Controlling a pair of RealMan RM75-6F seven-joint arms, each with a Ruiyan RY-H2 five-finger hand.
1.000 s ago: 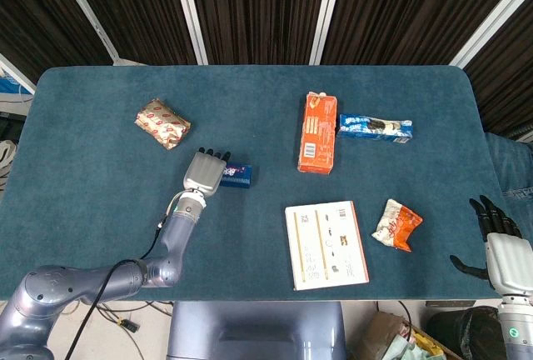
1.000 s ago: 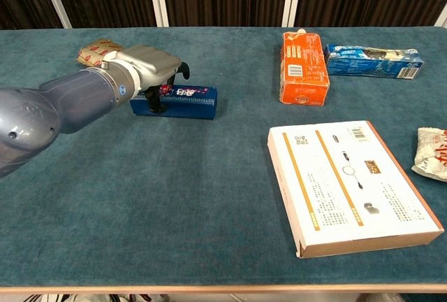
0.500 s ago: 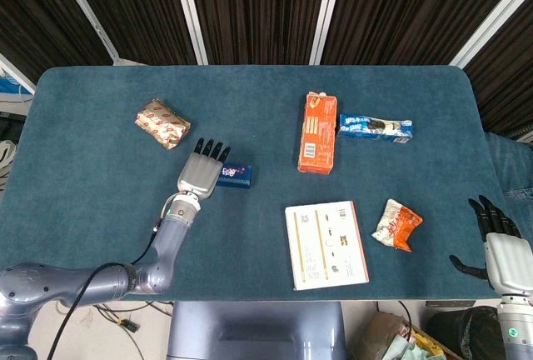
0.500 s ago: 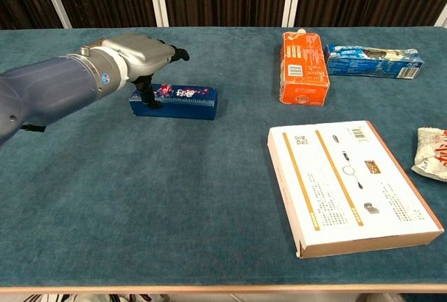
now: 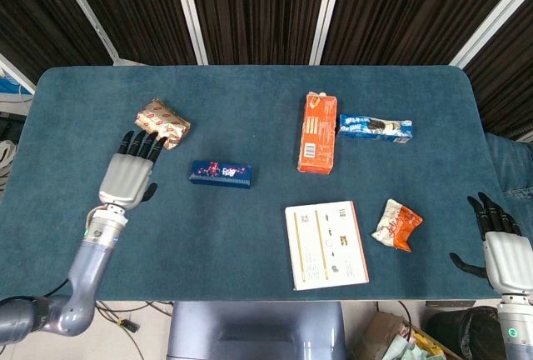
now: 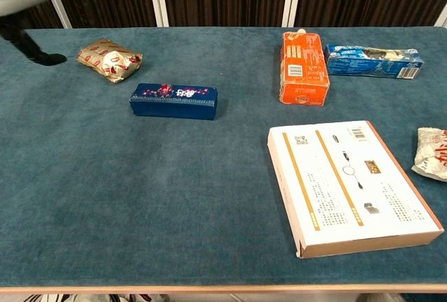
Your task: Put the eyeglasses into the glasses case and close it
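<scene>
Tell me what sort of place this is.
Probably a robot test or data-collection station, not a home: a teal cloth-covered table backed by dark slatted panels, with assorted packaged goods laid out apart, such as an orange carton and a white flat box.

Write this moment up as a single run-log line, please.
left robot hand: open, off the case | right robot hand: open at table edge | glasses case: closed on table | eyeglasses: none visible

open lane: bare surface [image 5: 250,235] between blue box [image 5: 220,172] and white box [image 5: 326,244]
obstacles right: orange carton [image 5: 317,132] touching blue packet [image 5: 376,127]
left: gold packet [image 5: 162,122] near left hand [image 5: 129,178]
</scene>
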